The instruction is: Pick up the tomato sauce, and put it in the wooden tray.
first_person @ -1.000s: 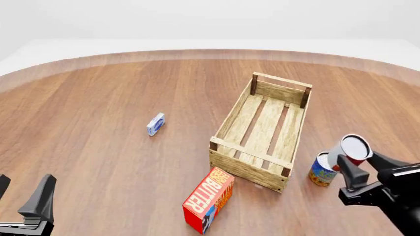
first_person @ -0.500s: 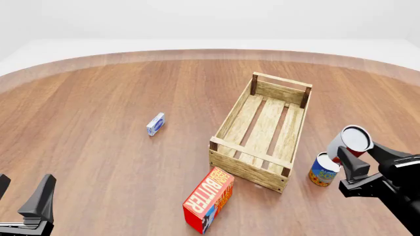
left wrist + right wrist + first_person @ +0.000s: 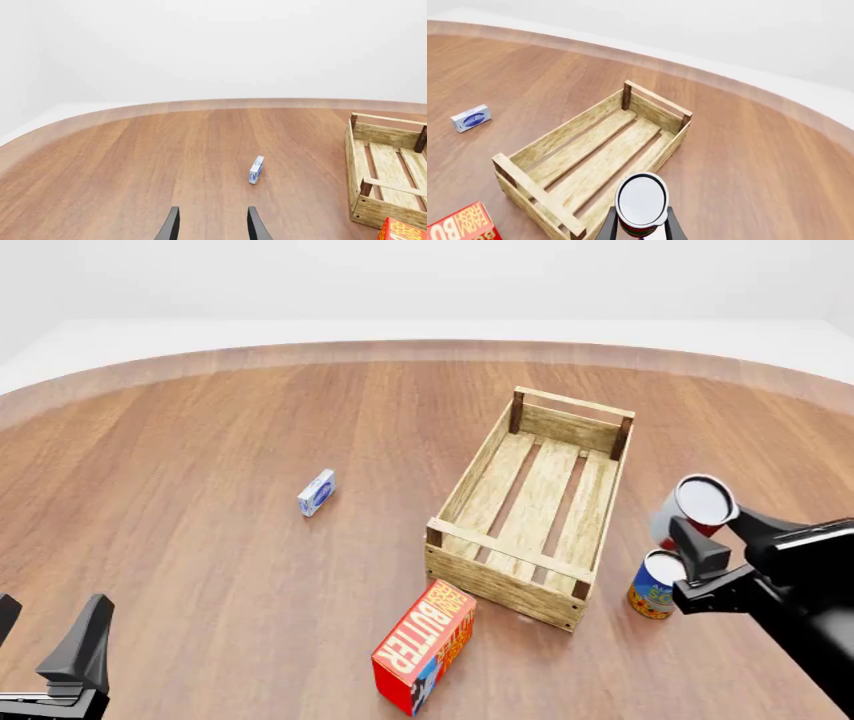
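Tomato sauce (image 3: 699,506) held tilted off the surface (image 3: 200,440) in right pincer (image 3: 703,552) at front view's right edge, just right of wooden tray (image 3: 531,505), above blue-yellow can (image 3: 654,586); butter box (image 3: 424,645) lower centre; left pincer (image 3: 212,231) released w/ nothing in it, lower left.

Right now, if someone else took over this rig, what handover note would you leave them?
Right gripper: shut on the tomato sauce, held in the air just right of the wooden tray, above the blue-and-yellow can.
Left gripper: open, holding nothing, low at the table's near left.
Wooden tray: holds nothing yet; the butter box stands by its near corner.
Done: pickup.
Left: carry the can over the tray's right wall, lower it onto the slats, release.
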Action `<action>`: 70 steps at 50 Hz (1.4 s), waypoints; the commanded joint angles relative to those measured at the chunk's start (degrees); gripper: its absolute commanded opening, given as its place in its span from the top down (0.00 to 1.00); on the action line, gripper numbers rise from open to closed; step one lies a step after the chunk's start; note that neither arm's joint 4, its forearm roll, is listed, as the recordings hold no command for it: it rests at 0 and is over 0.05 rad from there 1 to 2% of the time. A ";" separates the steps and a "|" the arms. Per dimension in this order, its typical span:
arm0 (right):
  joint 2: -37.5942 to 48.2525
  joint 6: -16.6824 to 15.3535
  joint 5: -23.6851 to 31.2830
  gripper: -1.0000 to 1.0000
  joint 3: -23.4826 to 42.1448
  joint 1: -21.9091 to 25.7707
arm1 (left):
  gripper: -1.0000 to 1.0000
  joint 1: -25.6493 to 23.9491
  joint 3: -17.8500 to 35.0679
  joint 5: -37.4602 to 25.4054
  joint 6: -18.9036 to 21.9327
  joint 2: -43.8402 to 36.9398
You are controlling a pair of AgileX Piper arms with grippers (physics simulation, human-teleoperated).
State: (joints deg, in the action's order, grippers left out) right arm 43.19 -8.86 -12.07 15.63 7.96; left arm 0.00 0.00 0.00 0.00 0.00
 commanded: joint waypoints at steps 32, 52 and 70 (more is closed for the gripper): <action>13.82 -1.82 -7.68 1.00 6.06 2.14 | 0.00 0.00 0.00 0.00 0.00 0.00; 20.50 -1.78 -10.89 1.00 8.67 3.11 | 0.00 0.00 0.00 0.00 0.00 0.00; 26.86 -1.55 -13.87 1.00 11.17 3.99 | 0.00 0.00 0.00 0.00 0.00 0.00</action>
State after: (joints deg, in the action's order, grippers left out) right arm 66.87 -11.40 -24.37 25.28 11.50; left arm 0.00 0.00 0.00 0.00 0.00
